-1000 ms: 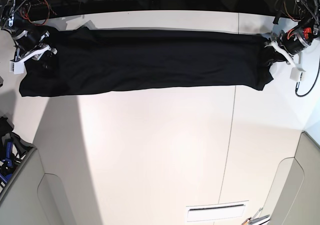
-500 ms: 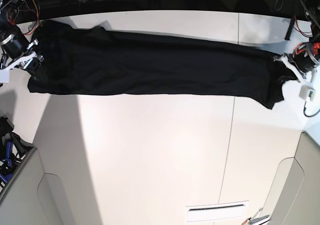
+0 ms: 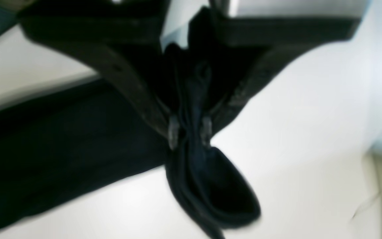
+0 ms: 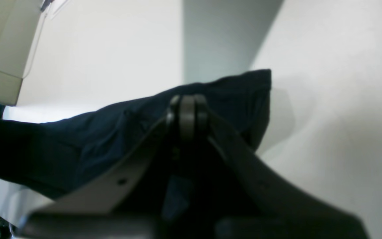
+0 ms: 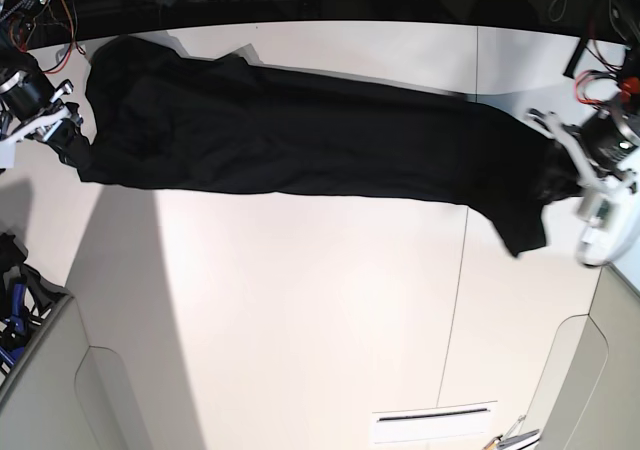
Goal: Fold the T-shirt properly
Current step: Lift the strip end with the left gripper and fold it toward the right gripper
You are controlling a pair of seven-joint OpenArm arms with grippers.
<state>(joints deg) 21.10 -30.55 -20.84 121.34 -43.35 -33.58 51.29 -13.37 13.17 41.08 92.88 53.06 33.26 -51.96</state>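
- Item, near: bare white counter (image 5: 320,310), front half carrying no cloth; a seam line runs front to back on its right part in the base view.
- Item, mid-depth: left end effector (image 3: 188,134), at the base view's right edge (image 5: 560,175). Jaws drawn narrow, pinching a bunched end of the T-shirt (image 3: 191,99); a loose pocket of fabric hangs below the tips. From here the cloth runs off toward the other arm.
- Item, far band: the T-shirt (image 5: 300,135), one long black strip lying across the back of the counter. We judge its long axis side to side, slightly slanted: the end at the left end effector sits nearer the front, the opposite end farther back.
- Item, far: right end effector (image 4: 187,114), at the base view's left edge (image 5: 62,130). Jaws closed tight on the T-shirt's other end, cloth draped past the tips.
- Relation noted: each arm holds one end, neither nearer the middle; we judge the coming move depends on the left one carrying its end in toward the middle while the right one stays in place.
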